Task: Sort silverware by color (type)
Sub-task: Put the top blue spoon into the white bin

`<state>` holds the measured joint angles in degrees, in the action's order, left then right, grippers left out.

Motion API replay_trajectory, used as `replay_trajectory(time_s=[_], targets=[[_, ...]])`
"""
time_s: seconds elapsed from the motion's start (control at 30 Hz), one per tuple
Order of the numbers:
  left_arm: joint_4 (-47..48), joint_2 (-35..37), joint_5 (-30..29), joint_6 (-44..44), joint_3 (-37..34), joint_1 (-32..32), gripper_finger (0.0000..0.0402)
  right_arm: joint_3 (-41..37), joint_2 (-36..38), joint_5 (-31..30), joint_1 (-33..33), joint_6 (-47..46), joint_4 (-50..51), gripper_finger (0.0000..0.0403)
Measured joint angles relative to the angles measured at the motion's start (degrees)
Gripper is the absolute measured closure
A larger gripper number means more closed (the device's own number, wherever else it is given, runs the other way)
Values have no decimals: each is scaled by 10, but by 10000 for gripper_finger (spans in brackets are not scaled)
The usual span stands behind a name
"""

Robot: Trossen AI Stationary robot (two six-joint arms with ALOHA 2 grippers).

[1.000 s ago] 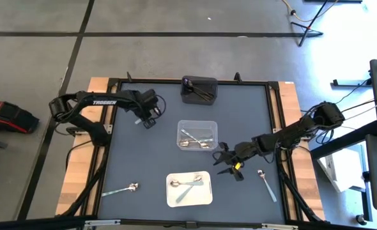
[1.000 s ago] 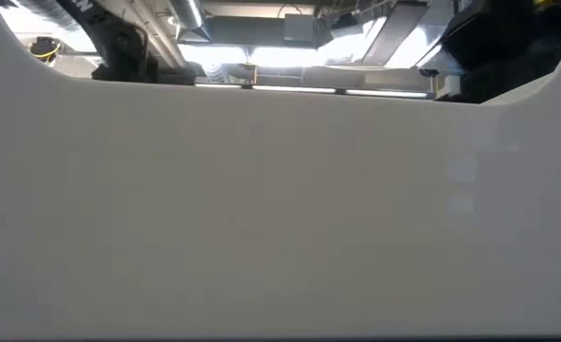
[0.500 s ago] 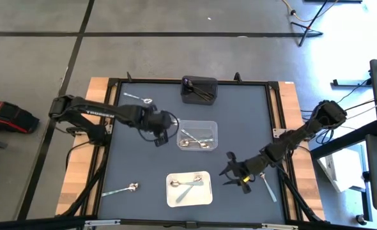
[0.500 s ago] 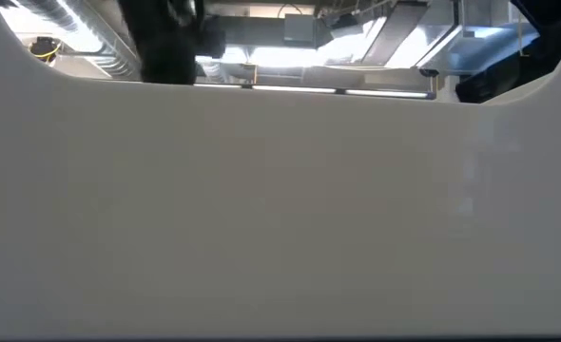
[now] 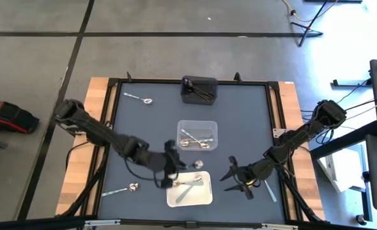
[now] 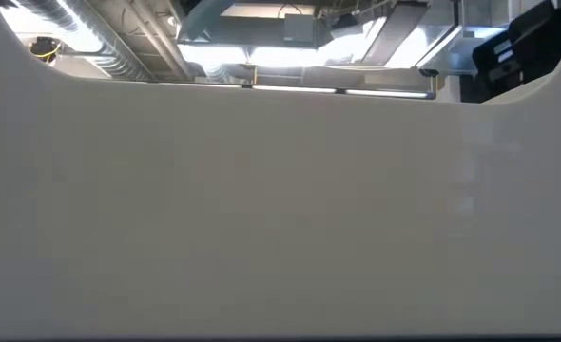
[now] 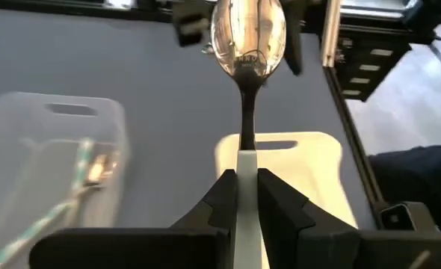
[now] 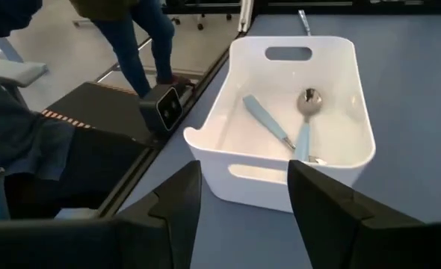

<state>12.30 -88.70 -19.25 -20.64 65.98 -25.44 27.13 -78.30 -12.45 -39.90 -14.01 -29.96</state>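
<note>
My left gripper [image 5: 174,165] [image 7: 247,181] hangs over the far edge of the white tray [image 5: 204,197], shut on a pale-handled spoon whose shiny bowl [image 5: 199,164] [image 7: 248,33] sticks out ahead. My right gripper [image 5: 229,174] [image 8: 243,190] is open, just right of the white tray and pointing at it. That tray holds two pale-blue-handled spoons [image 8: 291,134]. Silver spoons lie in the clear tray [image 5: 197,134] and dark ones in the black tray [image 5: 199,90]. Loose spoons lie flat on the mat at far left [image 5: 139,99], near left [image 5: 121,190] and near right [image 5: 268,190]. My left gripper pinches the spoon's pale handle [image 7: 247,161] between its two fingers. The handle runs along the fingers, which come slanting down from the table's left. The spoon is lifted clear and points forward over the white tray [image 7: 299,161], bowl end free.
The white tray's wall [image 6: 280,209] fills nearly the whole low view. The clear tray [image 7: 48,164] sits just beyond my left gripper toward the far edge. A person's legs [image 8: 138,45] stand past the table's near edge. A raised black frame [image 5: 112,128] rims the mat.
My left arm has swept from the far left of the mat toward the near edge and right, past the clear tray to the white tray, carrying the spoon. That uncovered the far-left spoon. My right gripper has shifted a little toward the near edge, staying open.
</note>
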Motion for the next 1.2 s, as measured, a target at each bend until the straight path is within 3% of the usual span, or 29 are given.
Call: replay_trajectory(time_s=[0.17, 0.5, 0.77, 0.97, 1.2], targets=[[-31, -66, -6, -22, 21, -31, 368, 1, 0, -1, -4, 3, 1, 217], [12, -192, 13, 16, 157, -80, 368, 1, 0, -44, -45, 27, -32, 217], [102, -224, 2, -37, 163, -87, 368, 1, 0, -31, -45, 20, -31, 217], [103, -249, 39, -45, 163, -85, 361, 1, 0, 16, -43, -30, -14, 217], [108, -254, 23, -62, 163, -80, 334, 1, 0, 46, -43, -72, -16, 217]])
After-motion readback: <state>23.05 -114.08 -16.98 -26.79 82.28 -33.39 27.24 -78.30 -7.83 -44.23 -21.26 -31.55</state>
